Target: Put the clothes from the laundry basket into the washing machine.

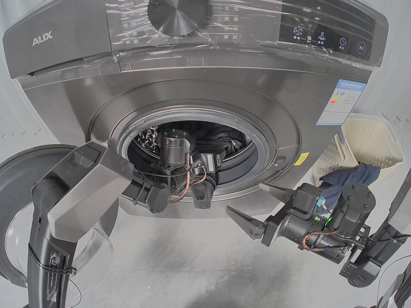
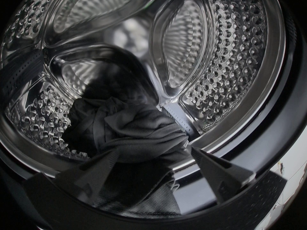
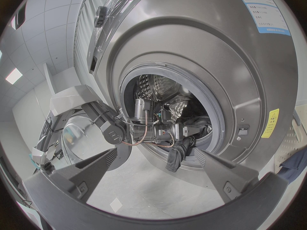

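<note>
Grey floor (image 1: pixel 192 253) fronts open washing machine (image 1: pixel 239 90) — dark clothes (image 2: pixel 134 131) lie inside.

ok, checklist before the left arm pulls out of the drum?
1. left hand open, dark garment released: ok.
2. garment fully inside the drum: not ok, a part hangs out over the door seal.
3. garment free of the left arm's cables: cannot tell.
4. right hand open and empty: ok.
5. laundry basket emptied: not ok, a blue garment drapes over its rim.
6. door open: ok.
</note>
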Controlling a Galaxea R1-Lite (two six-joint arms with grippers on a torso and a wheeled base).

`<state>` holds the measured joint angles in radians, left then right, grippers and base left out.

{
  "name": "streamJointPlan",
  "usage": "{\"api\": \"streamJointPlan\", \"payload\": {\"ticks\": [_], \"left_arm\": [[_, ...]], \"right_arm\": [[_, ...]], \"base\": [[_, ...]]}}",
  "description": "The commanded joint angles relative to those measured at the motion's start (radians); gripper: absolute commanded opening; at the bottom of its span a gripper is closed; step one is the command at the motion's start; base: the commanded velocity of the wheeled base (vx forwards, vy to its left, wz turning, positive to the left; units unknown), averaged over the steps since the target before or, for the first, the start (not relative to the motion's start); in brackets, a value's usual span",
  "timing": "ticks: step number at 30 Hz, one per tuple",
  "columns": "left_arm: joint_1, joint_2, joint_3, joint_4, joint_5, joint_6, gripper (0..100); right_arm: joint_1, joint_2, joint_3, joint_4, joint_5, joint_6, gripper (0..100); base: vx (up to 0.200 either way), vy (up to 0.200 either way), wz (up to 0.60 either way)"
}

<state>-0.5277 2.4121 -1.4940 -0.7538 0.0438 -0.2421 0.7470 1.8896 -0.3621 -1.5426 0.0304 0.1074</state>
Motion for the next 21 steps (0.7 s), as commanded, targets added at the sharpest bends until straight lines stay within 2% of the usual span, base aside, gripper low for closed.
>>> {"api": "streamJointPlan", "payload": {"ticks": [1, 8, 13, 18, 19, 21], "left_arm": [[0.003, 0.033, -0.006, -0.001, -0.001, 0.003, 0], [0.005, 0.041, -0.037, 0.013, -0.005, 0.003, 0], [0.011, 0.053, -0.146, 0.016, 0.022, -0.005, 0], [0.029, 0.044, -0.14, 0.016, 0.036, 0.001, 0], [0.029, 0.042, -0.13, 0.016, 0.031, 0.003, 100], [0.029, 0.041, -0.124, 0.016, 0.028, 0.003, 100]], "right_arm": [[0.0, -0.001, -0.003, -0.001, 0.0, 0.0, 100], [0.0, 0.0, -0.009, -0.001, 0.0, 0.0, 100], [0.0, 0.0, -0.009, -0.001, 0.0, 0.0, 100], [0.0, 0.0, -0.012, -0.001, 0.0, 0.001, 100], [0.0, 0.0, -0.014, -0.001, 0.0, 0.001, 100], [0.0, 0.0, -0.014, -0.001, 0.0, 0.001, 100]], "base": [[0.0, 0.0, 0.0], [0.0, 0.0, 0.0], [0.0, 0.0, 0.0], [0.0, 0.0, 0.0], [0.0, 0.0, 0.0], [0.0, 0.0, 0.0]]}}
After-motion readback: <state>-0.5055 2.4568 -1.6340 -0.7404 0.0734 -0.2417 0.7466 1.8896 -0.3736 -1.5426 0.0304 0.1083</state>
